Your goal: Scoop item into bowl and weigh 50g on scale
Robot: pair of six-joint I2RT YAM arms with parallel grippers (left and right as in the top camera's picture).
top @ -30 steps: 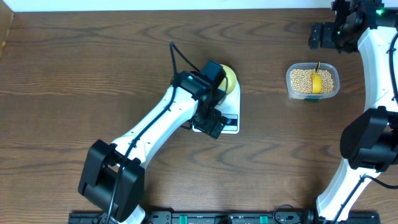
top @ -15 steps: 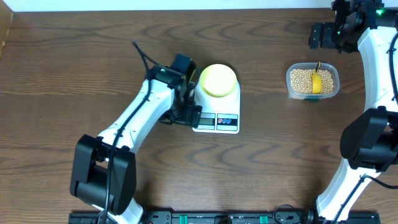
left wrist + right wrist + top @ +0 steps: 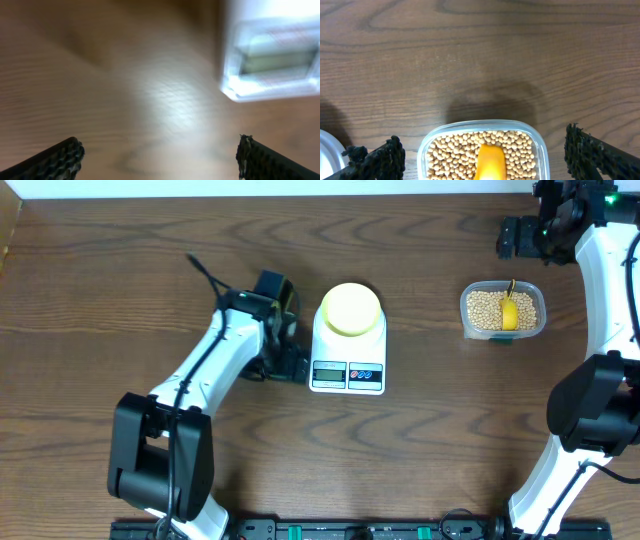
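The pale yellow bowl (image 3: 350,308) sits empty on the white scale (image 3: 348,372) at mid-table. My left gripper (image 3: 284,358) hangs just left of the scale, open, with only bare wood between its fingers (image 3: 60,157). In the left wrist view the scale (image 3: 272,65) is a blur at upper right. The beans (image 3: 483,308) fill a clear tub (image 3: 541,310) at the right, and a bright yellow scoop (image 3: 509,312) lies in them. My right gripper (image 3: 520,237) is behind the tub, open. Its wrist view shows the beans (image 3: 450,155) and scoop (image 3: 490,162) below the gripper (image 3: 482,142).
The tub's rim (image 3: 422,150) stands between the right fingertips in the wrist view. A white rounded edge (image 3: 327,155) shows at that view's left border. Brown wooden table (image 3: 150,280) spreads all around, and the arm bases stand at the front edge.
My left arm has swung left off the scale, uncovering the bowl that it hid a second ago. The right arm, tub and scoop have not moved.
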